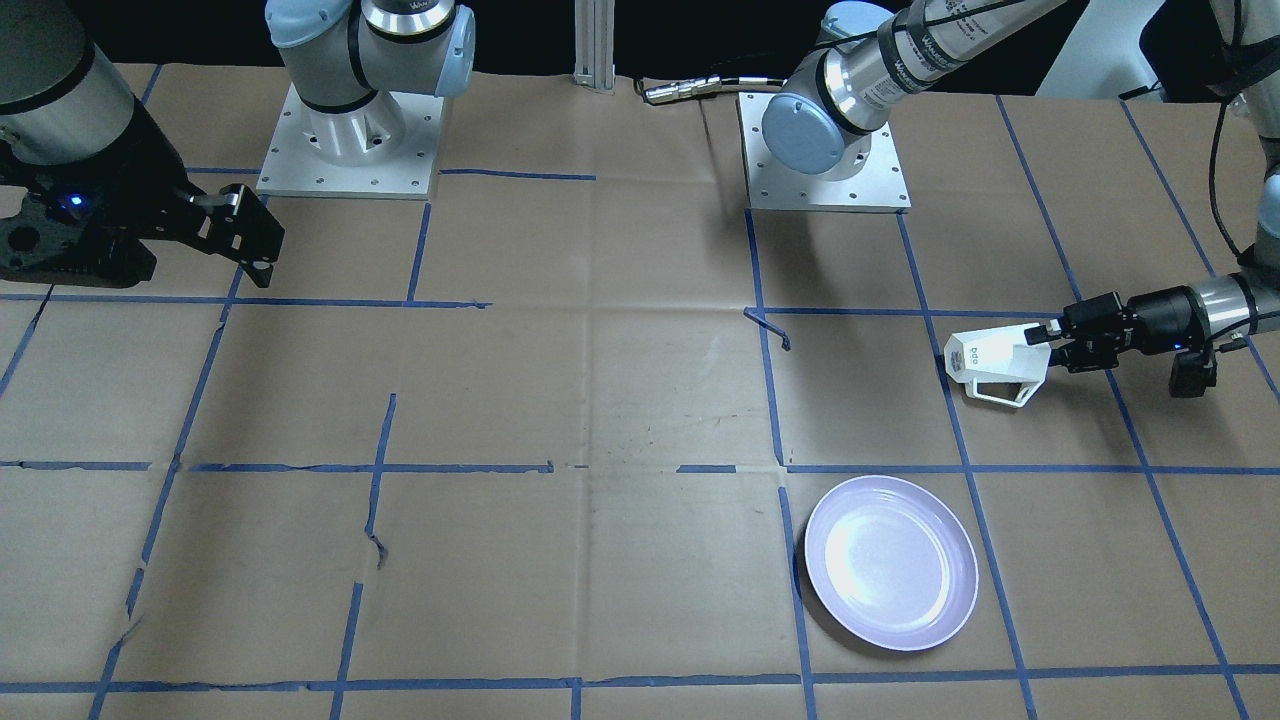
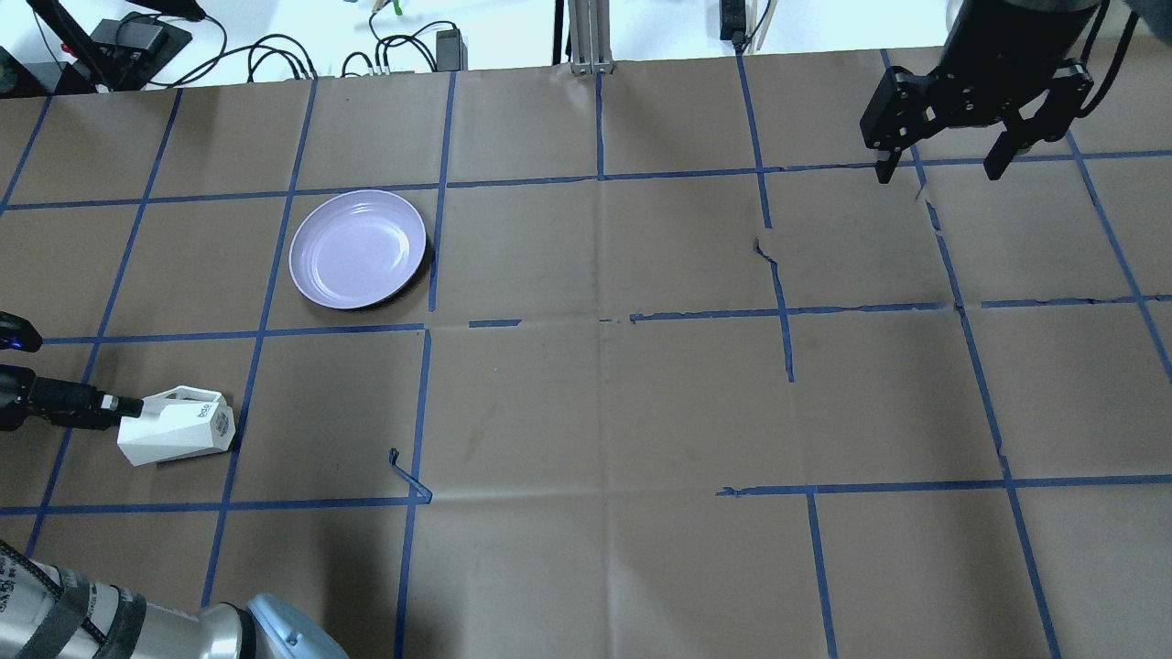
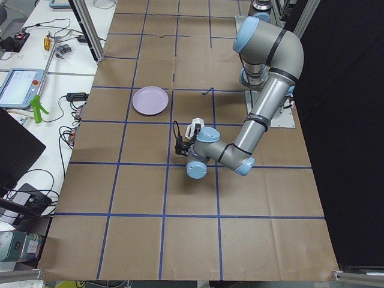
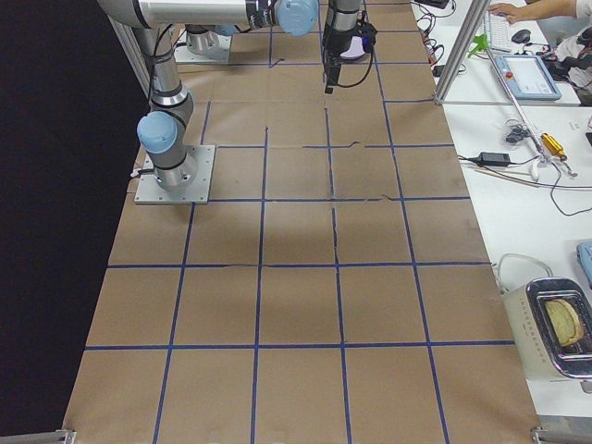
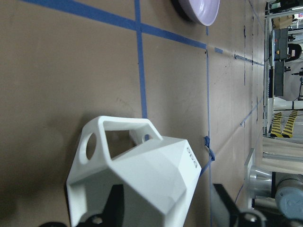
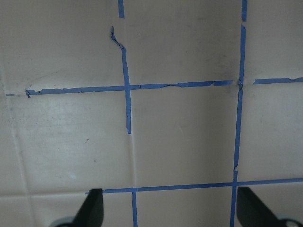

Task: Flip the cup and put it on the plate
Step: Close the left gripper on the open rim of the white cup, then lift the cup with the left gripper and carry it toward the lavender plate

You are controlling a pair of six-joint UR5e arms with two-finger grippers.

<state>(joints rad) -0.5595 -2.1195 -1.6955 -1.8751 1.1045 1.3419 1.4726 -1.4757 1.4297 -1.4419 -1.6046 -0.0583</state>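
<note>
The white faceted cup (image 1: 985, 358) is on its side, its narrow base pointing away from my left gripper (image 1: 1045, 338) and its handle toward the plate side. My left gripper is closing on the wall at the cup's wide rim end, low over the table. In the overhead view the cup (image 2: 179, 428) is at the left edge, below the pale lavender plate (image 2: 357, 247). The plate (image 1: 890, 562) is empty and apart from the cup. The left wrist view shows the cup (image 5: 142, 175) close up and the plate (image 5: 199, 9) beyond it. My right gripper (image 2: 943, 169) is open and empty at the far right.
Brown paper with a blue tape grid covers the table. A curled loose tape end (image 2: 407, 471) sticks up to the right of the cup. Both arm bases (image 1: 350, 130) stand at the robot's edge. The left arm's elbow (image 2: 137, 627) is at the overhead view's bottom left.
</note>
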